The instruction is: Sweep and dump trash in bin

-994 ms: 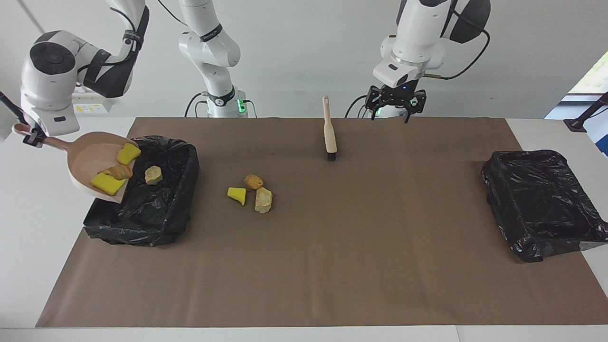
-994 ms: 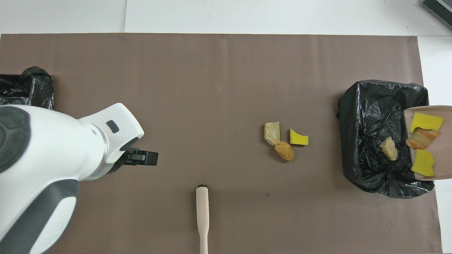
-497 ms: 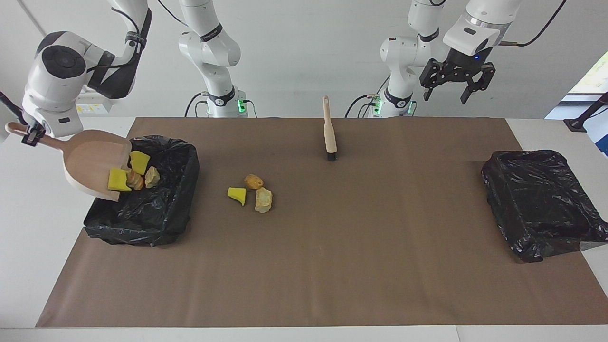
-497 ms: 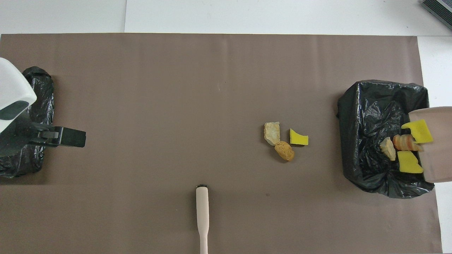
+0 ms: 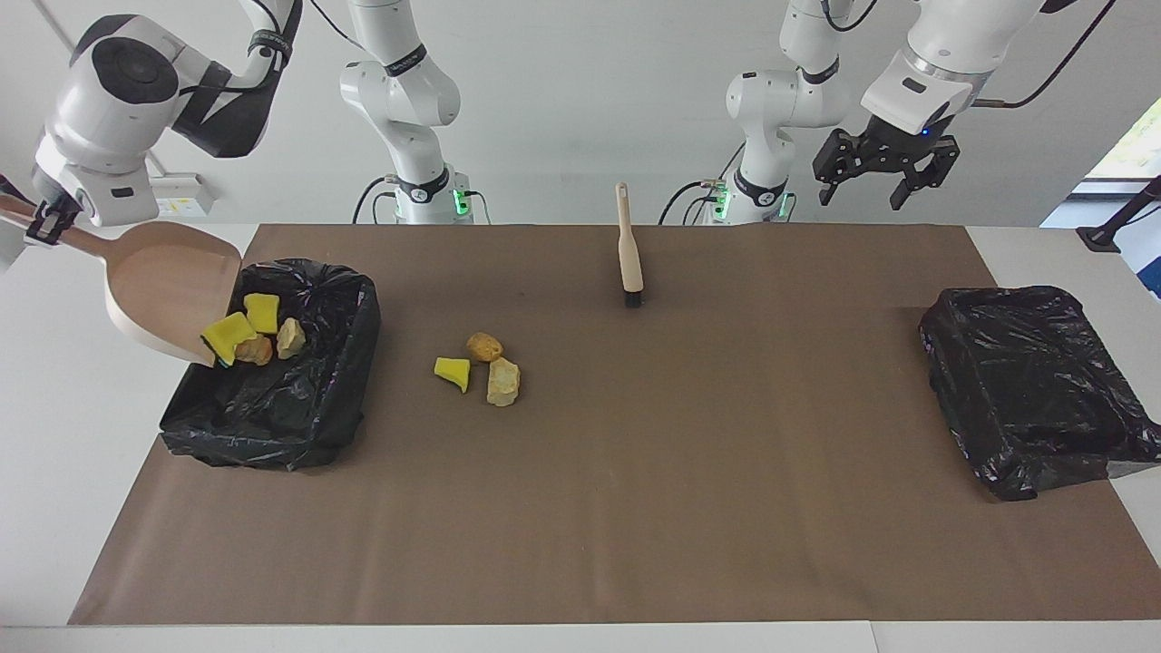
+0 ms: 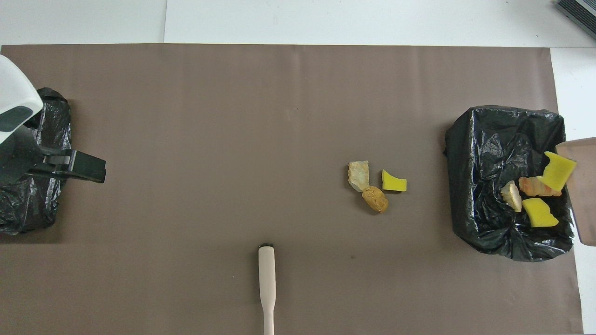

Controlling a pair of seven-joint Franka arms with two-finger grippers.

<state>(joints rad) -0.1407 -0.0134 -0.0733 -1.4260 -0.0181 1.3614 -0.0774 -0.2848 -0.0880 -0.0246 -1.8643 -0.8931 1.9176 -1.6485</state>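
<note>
My right gripper (image 5: 41, 222) is shut on the handle of the pale pink dustpan (image 5: 168, 290), which tilts steeply over the edge of the black-lined bin (image 5: 345, 363). Several trash pieces lie in or drop into the bin: two yellow chunks (image 5: 261, 311) (image 6: 539, 212), a tan lump (image 5: 290, 337) and an orange-brown lump (image 6: 535, 186). Three more trash pieces lie on the brown mat: a yellow chunk (image 5: 452, 372), a brown lump (image 5: 484, 345) and a tan lump (image 5: 503, 381). My left gripper (image 5: 875, 186) hangs open and empty, high over the left arm's end of the table.
The beige brush (image 5: 629, 254) (image 6: 267, 284) lies on the mat near the robots, bristles pointing away from them. A second black-lined bin (image 5: 1034, 390) (image 6: 28, 195) sits at the left arm's end. The brown mat (image 5: 635, 508) covers most of the table.
The dustpan has tipped steeper and its pieces slid off into the bin. The left arm rose from near the brush and swung toward its own end of the table.
</note>
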